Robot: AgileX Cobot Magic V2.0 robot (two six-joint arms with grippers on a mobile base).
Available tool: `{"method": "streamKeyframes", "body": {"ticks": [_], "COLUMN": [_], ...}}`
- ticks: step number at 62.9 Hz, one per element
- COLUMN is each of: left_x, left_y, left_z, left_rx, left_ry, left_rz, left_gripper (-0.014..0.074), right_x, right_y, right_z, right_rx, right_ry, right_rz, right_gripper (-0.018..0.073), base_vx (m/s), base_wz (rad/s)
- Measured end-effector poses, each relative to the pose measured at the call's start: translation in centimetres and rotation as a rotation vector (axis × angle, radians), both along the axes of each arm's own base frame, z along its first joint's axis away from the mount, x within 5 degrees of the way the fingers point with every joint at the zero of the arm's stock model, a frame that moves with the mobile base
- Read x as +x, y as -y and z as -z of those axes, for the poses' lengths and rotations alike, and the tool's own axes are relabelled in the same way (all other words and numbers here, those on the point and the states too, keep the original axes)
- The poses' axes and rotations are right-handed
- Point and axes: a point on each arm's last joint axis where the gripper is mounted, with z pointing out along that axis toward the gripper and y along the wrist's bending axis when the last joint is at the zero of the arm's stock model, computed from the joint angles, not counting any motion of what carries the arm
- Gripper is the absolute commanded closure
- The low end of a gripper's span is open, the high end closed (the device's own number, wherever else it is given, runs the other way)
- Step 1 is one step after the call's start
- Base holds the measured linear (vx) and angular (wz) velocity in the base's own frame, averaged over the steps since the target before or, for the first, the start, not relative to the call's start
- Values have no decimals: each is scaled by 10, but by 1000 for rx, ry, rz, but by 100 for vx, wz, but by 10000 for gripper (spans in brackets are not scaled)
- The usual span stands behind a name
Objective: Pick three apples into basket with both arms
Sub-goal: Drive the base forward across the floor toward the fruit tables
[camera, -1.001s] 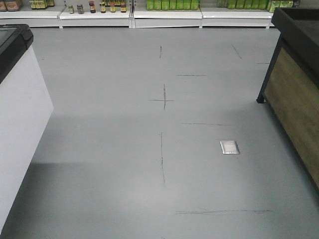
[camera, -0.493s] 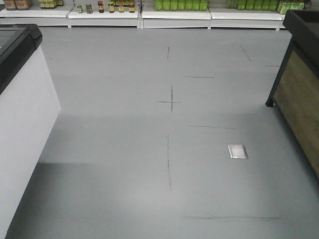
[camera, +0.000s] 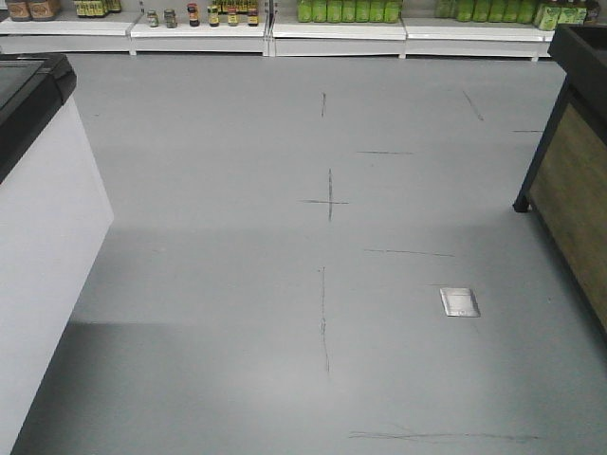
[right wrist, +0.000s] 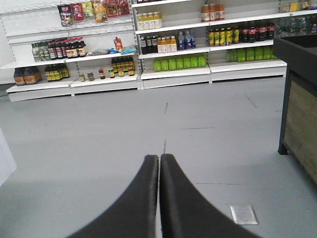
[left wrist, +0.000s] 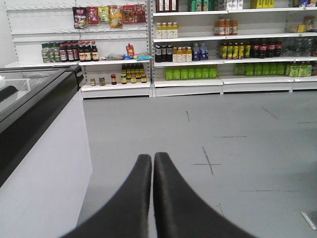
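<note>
No text can be read anywhere; the hanging packets [left wrist: 104, 15] carry coloured print too small to make out; labels on the bottles [left wrist: 166, 30] and jars [left wrist: 101, 80] are blurred; the floor [camera: 209, 284] bears only thin lines and a small square plate.

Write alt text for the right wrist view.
The right gripper, black and shut with nothing in it, points across a grey shop floor toward white shelves of bottles and jars. A dark counter with a wooden side stands at the right.
</note>
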Motion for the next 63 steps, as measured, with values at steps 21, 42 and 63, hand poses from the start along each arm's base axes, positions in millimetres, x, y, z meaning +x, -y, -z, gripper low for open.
{"method": "streamKeyframes", "body": {"ticks": [21,42,63], "left_x": [0,0,0], "left_y": [0,0,0], "left_z": [0,0,0], "left_rx": [0,0,0], "left_ry": [0,0,0], "left_rz": [0,0,0], "left_gripper": [603,603,603], "right_x": [0,0,0], "right_y": [0,0,0], "right_z": [0,0,0], "right_rx": [0,0,0], "right_ry": [0,0,0], "right_rz": [0,0,0], "right_gripper": [566,566,566], "base_vx": [14,17,19], "base_wz": [16,5,-9]}}
